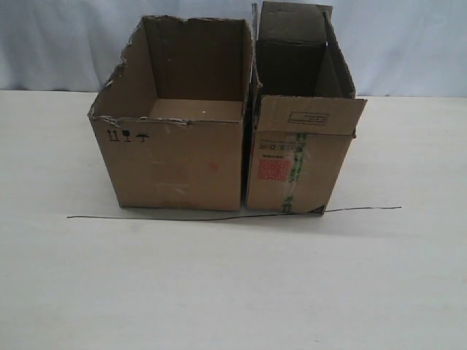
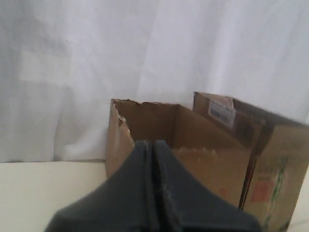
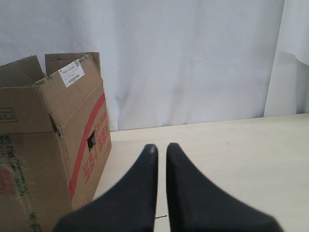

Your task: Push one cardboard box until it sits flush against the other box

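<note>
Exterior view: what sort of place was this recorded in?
Likely a staged lab test bench: a pale table backed by a white curtain, with a thin black line laid across it in front of the cardboard box and the other box.

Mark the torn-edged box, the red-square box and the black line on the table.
torn-edged box [image 1: 179, 164], exterior view, on its front wall.
red-square box [image 1: 273, 169], exterior view, on the red print.
black line [image 1: 146, 217], exterior view, on its left stretch.

Fingers narrowly parted, apart from other box.
</note>
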Action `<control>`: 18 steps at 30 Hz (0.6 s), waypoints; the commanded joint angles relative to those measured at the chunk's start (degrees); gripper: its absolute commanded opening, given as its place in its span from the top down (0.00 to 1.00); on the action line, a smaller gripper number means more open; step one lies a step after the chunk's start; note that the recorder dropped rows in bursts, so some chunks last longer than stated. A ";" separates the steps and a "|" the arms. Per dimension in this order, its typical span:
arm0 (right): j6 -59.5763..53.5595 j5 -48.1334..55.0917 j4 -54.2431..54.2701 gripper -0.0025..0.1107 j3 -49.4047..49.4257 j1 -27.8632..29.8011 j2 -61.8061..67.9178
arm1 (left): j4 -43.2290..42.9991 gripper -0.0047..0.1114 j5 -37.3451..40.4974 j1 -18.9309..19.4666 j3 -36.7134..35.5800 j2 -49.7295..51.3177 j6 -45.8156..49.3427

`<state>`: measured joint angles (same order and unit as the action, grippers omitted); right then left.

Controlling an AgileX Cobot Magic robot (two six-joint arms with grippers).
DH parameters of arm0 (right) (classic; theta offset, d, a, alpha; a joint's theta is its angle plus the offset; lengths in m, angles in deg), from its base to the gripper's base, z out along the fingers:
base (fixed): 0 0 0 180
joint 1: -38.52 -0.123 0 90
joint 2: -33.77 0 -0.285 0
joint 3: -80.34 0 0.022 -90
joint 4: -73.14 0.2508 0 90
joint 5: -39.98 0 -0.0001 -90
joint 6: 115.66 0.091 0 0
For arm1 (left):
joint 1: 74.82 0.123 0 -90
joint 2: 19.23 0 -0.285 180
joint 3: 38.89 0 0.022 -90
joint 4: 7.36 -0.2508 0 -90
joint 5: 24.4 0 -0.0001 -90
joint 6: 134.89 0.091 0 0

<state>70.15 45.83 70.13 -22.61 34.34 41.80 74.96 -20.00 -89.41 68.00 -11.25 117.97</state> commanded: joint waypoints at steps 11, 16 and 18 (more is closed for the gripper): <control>0.13 0.04 -0.48 0.93 0.17 0.08 -0.24 | -87.27 0.96 -3.08 3.56 -4.10 -0.19 -74.29; 0.13 0.04 -0.48 0.93 0.17 0.08 -0.24 | -88.30 0.96 -2.98 6.52 -4.10 -0.19 -74.86; 0.13 0.04 -0.48 0.93 0.17 0.08 -0.24 | -87.68 0.96 -3.08 7.58 -4.10 -0.19 -74.86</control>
<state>70.15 45.83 70.13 -22.61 34.34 41.80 -12.88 -22.12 -83.13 64.10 -11.25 43.86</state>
